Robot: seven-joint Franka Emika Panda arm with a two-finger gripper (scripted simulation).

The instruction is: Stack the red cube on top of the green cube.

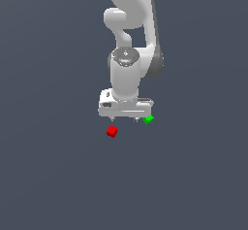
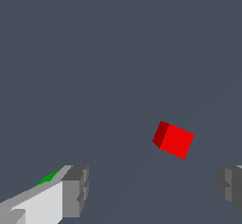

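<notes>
1. We see the bench (image 1: 48, 175) as the largest thing: a flat, matte, slate-grey surface with no texture that fills both frames edge to edge.

2. Next comes the arm (image 1: 128, 30), smooth glossy white with rounded, tubular links and dark grey joints. It drops from the top centre of the exterior view to a cylindrical wrist near the frame's middle.

3. The gripper (image 1: 124, 119) sits just below centre in the exterior view, a boxy white block with short grey fingers (image 2: 75, 190). In the wrist view its blocky, ridged fingers stand wide apart at the lower left and lower right edges, holding nothing.

4. The red cube (image 1: 112, 131) is a plain bright-red block with sharp edges and flat faces, lying on the bench just below the gripper, slightly left of centre. In the wrist view the red cube (image 2: 173, 140) is right of centre, apart from both fingers and turned at an angle so one darker side face shows. Being a cube, it has no long axis.

5. The green cube (image 1: 148, 119), same size, lies just right of centre, partly hidden by the gripper's body; only a sliver shows in the wrist view.
</notes>
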